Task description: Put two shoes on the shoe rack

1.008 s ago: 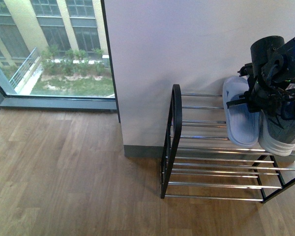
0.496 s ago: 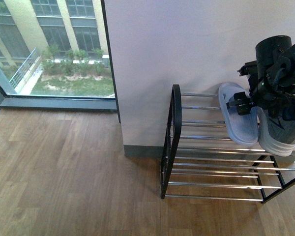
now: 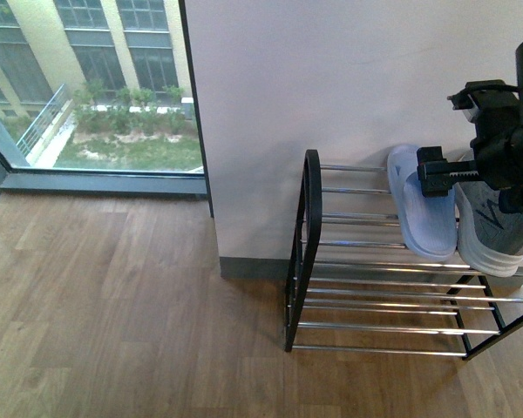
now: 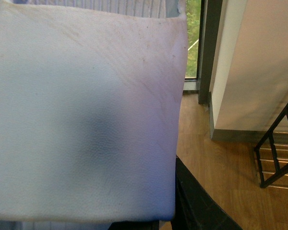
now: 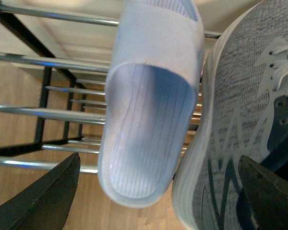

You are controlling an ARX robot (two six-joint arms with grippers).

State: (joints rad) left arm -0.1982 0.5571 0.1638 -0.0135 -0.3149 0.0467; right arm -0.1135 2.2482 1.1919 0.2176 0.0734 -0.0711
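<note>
A pale blue slide (image 3: 427,213) lies on the top tier of the shoe rack (image 3: 309,226), next to a grey knit sneaker (image 3: 497,226) with a white sole. My right gripper (image 3: 444,174) hovers just above them, open and holding nothing. The right wrist view looks down on that slide (image 5: 149,120) and sneaker (image 5: 240,105) across the chrome bars (image 5: 38,62), between my open right gripper (image 5: 158,201). A second pale blue slide (image 4: 81,110) fills the left wrist view, with my left gripper (image 4: 149,223) shut on it. The left arm is outside the front view.
The rack stands against a white wall (image 3: 331,78) on a wooden floor (image 3: 113,305). A large window (image 3: 87,87) is to the left. The rack's lower tiers (image 3: 383,326) hold nothing in view. A corner of the rack (image 4: 278,158) shows in the left wrist view.
My right arm has risen and drawn back to the right, off the slide. The slide has settled flat on the top tier beside the sneaker.
</note>
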